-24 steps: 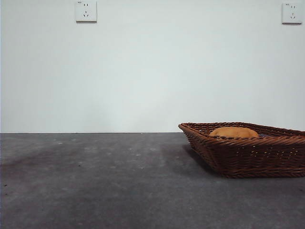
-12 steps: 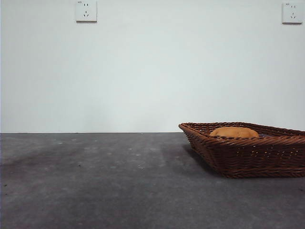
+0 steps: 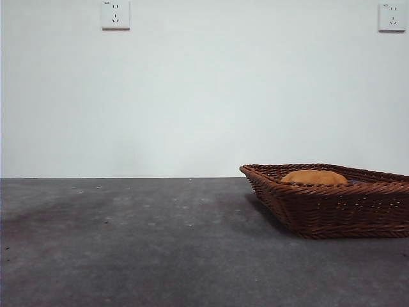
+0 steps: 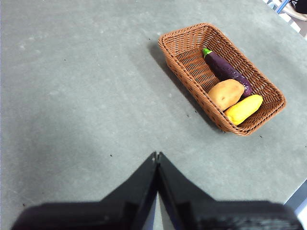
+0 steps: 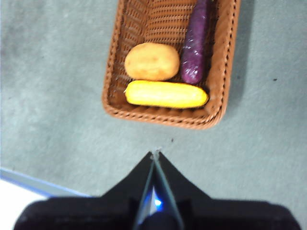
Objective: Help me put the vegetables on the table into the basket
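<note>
The wicker basket (image 3: 332, 204) (image 4: 175, 45) (image 5: 115, 76) stands on the dark grey table (image 3: 128, 243) at the right. Inside it lie all three vegetables: the brown potato (image 4: 225, 93) (image 5: 151, 61) (image 3: 313, 177), the yellow corn cob (image 4: 244, 109) (image 5: 166, 95) and the purple eggplant (image 4: 225, 69) (image 5: 194, 45). My left gripper (image 4: 157, 155) is shut, empty, high above the bare table well away from the basket. My right gripper (image 5: 156, 154) is shut, empty, raised just beyond the basket's short end by the corn. Neither arm shows in the front view.
Two wall sockets (image 3: 115, 14) hang on the white wall behind. The table's edge (image 5: 33, 179) runs close to my right gripper; a pale floor strip lies past it.
</note>
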Controlling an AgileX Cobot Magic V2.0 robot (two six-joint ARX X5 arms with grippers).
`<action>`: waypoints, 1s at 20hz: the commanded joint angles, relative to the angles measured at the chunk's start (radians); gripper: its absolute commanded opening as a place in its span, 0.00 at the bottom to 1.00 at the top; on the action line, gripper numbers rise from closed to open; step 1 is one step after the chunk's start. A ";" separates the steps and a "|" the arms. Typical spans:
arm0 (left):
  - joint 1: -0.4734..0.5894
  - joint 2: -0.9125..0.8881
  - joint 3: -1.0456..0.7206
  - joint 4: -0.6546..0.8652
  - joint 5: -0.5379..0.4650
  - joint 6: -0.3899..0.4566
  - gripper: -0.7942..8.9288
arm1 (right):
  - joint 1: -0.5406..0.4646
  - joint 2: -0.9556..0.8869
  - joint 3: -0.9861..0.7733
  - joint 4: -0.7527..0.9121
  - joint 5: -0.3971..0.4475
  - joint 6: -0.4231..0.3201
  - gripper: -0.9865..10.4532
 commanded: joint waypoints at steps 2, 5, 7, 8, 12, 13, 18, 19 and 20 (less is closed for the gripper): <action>0.002 0.001 0.000 0.011 -0.013 0.012 0.08 | 0.001 0.032 0.000 0.058 0.000 -0.009 0.09; 0.002 0.001 0.000 0.020 -0.042 -0.018 0.08 | 0.001 0.057 0.000 0.127 0.000 -0.009 0.09; 0.002 0.001 0.000 0.039 -0.041 -0.006 0.08 | 0.001 0.072 0.000 0.181 0.000 -0.009 0.09; 0.002 0.001 0.000 0.057 -0.041 -0.006 0.08 | 0.001 0.077 0.000 0.205 0.000 -0.009 0.09; -0.002 -0.057 -0.002 0.165 -0.149 0.068 0.08 | 0.000 0.086 0.000 0.304 0.001 -0.009 0.09; 0.008 -0.109 -0.010 0.196 -0.216 0.115 0.08 | 0.000 0.087 0.000 0.322 0.002 -0.009 0.09; 0.149 -0.463 -0.284 0.516 -0.214 0.168 0.08 | 0.000 0.088 0.000 0.368 0.014 -0.009 0.09; 0.187 -0.528 -0.380 0.579 -0.217 0.169 0.08 | 0.000 0.088 0.000 0.372 0.027 -0.009 0.09; 0.211 -0.580 -0.468 0.622 -0.217 0.170 0.08 | 0.000 0.088 0.000 0.372 0.035 -0.009 0.09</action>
